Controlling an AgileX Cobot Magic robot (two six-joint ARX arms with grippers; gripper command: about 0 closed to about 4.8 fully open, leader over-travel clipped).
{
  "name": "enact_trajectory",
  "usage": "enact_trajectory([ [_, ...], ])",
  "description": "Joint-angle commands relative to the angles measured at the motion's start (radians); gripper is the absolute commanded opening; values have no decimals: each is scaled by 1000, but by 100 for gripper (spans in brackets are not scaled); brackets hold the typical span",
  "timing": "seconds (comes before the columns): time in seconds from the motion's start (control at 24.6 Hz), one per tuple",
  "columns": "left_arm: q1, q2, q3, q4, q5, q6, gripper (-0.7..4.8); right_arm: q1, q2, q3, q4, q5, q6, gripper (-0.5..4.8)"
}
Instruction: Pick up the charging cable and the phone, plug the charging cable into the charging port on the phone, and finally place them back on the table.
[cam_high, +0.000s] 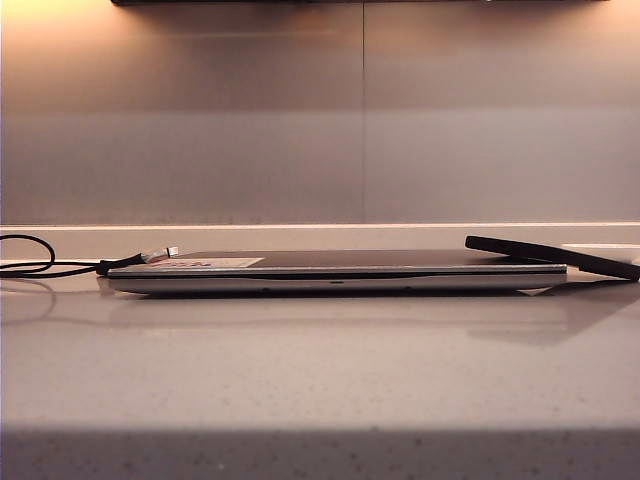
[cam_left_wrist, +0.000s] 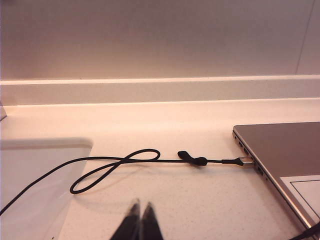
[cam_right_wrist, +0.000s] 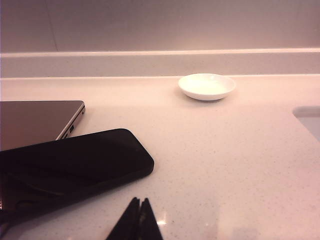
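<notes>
- Progress on the task looks to be nil: neither the charging cable (cam_left_wrist: 115, 165) nor the phone (cam_right_wrist: 70, 162) has been lifted, and plug and port are well apart at opposite ends of the laptop (cam_high: 340, 270)
- Cable lies slack on the tabletop (cam_high: 320, 370) at the left of the exterior view, its cord making a loose loop, a small strap on it near the plug end; its silvery plug tip (cam_left_wrist: 246, 160) sits just beside the laptop's corner, whether touching is hard to tell
- Phone rests at the right of the exterior view, tilted, one end propped on the laptop's corner and the other down toward the tabletop; its charging port cannot be made out
- Left gripper (cam_left_wrist: 139, 210) shows only in the left wrist view, its dark fingers pressed together with nothing between them, hovering short of the cable loop and touching neither cord nor tabletop
- Right gripper (cam_right_wrist: 139, 205) shows only in the right wrist view, fingers likewise clenched on nothing, near the phone's long edge but apart from it
- A small white dish (cam_right_wrist: 207, 86) stands farther back near the wall, clear of everything
- Left to do, by this reading: spread both sets of fingers, grasp cable and phone, raise them, seat the plug, set both down
</notes>
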Motion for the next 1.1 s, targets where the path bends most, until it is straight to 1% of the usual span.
enact_trajectory([
  [0.04,0,1,4,18,3,8,-6,0,-2,-2,24,0,-3,-1],
  [0.28,0,1,4,17,3,6,-6,0,-2,-2,24,0,-3,-1],
  [0.33,0,1,4,17,3,-2,-6,0,-2,-2,25,0,-3,-1],
  [0.41,0,1,10,29,3,-50,-6,0,-2,5,56,0,-3,-1],
  [0.45,0,1,16,39,3,-59,-6,1,-2,16,55,0,-3,-1],
  [0.61,0,1,66,58,3,-101,-6,0,0,92,39,5,-3,-1],
  [0.69,0,2,120,56,3,-129,-6,0,4,176,-4,4,-3,-2],
  [0.85,0,6,166,57,3,-149,-6,1,27,257,-43,3,-3,-2],
  [1.1,-1,59,226,52,3,-154,-6,2,174,410,-43,-1,-3,-2],
])
